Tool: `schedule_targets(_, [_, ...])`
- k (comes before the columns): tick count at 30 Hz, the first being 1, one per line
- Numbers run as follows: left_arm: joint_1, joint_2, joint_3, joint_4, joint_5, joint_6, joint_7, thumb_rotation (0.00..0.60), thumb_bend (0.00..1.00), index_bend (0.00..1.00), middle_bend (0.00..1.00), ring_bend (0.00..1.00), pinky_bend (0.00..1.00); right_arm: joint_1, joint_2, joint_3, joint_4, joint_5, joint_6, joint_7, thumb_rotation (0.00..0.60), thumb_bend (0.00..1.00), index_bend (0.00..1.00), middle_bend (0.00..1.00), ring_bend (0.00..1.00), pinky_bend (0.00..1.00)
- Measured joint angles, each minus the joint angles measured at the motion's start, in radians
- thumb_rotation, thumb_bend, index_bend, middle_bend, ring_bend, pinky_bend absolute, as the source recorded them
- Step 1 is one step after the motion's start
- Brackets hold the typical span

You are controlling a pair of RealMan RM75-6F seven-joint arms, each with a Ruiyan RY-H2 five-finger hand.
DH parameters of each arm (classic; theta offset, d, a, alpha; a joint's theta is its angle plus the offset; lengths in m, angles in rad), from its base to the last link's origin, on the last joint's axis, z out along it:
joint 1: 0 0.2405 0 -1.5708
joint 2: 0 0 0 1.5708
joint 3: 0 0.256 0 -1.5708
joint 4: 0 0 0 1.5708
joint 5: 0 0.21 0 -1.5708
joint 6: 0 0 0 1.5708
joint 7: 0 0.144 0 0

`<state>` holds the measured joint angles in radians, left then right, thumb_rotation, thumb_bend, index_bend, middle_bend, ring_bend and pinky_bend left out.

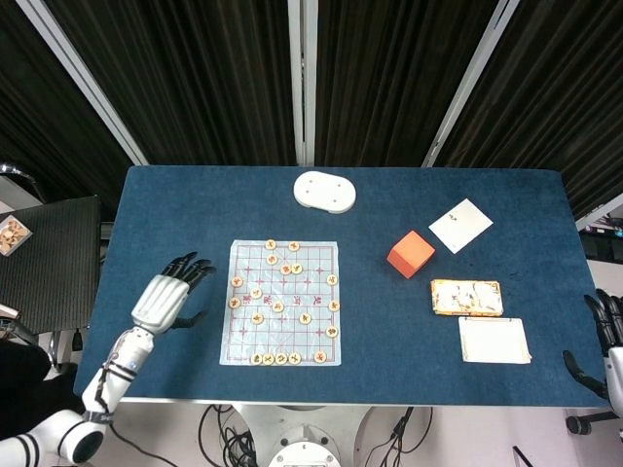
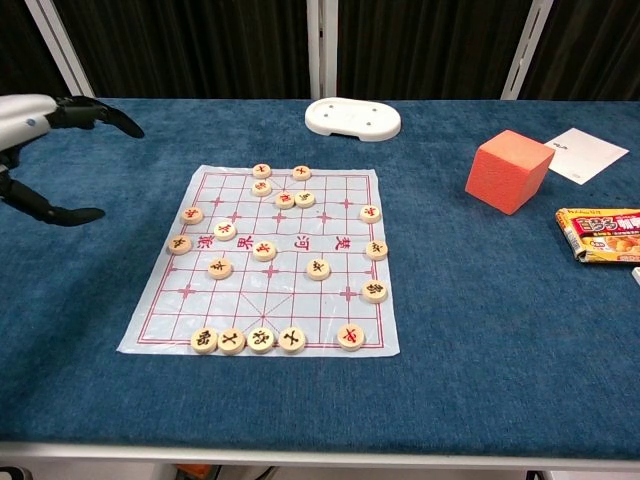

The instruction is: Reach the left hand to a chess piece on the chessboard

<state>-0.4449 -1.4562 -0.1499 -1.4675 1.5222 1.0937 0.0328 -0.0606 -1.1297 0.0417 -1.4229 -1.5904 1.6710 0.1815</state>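
A pale chessboard sheet [image 1: 283, 304] [image 2: 300, 295] with red lines lies on the blue table, carrying several round cream chess pieces [image 1: 257, 317] [image 2: 220, 267]. My left hand [image 1: 167, 293] [image 2: 45, 130] hovers over the table just left of the board, open, fingers spread and pointing toward it, holding nothing. It stays apart from the nearest pieces [image 2: 192, 214]. My right hand [image 1: 605, 350] shows only at the far right edge in the head view, off the table, fingers apart and empty.
A white oval dish [image 1: 325, 191] [image 2: 353, 118] sits behind the board. An orange cube [image 1: 410, 254] [image 2: 509, 170], a white paper [image 1: 460, 225], a snack packet [image 1: 466, 297] [image 2: 600, 234] and a white card [image 1: 494, 340] lie to the right.
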Motion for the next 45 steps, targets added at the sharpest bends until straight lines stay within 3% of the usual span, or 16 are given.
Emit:
schedule_targets(12, [-0.055,-0.187,0.032,0.228,-0.053,-0.050,-0.134,0.600,0.23,0.29,0.13,0.00,0.13,-0.004,0.007,0.003,0.007,0.017,-0.007,0.009,0.600,0.22,0.00,0.00,0.00,0.00])
schedule_targets(33, [-0.111,-0.261,0.059,0.351,-0.057,-0.072,-0.179,0.600,0.25,0.39,0.13,0.00,0.11,-0.005,0.000,0.002,0.016,0.030,-0.023,0.006,0.600,0.22,0.00,0.00,0.00,0.00])
schedule_targets(45, [-0.126,-0.291,0.063,0.385,-0.079,-0.089,-0.182,0.600,0.30,0.45,0.13,0.00,0.10,-0.002,-0.006,0.003,0.027,0.035,-0.035,0.011,0.600,0.22,0.00,0.00,0.00,0.00])
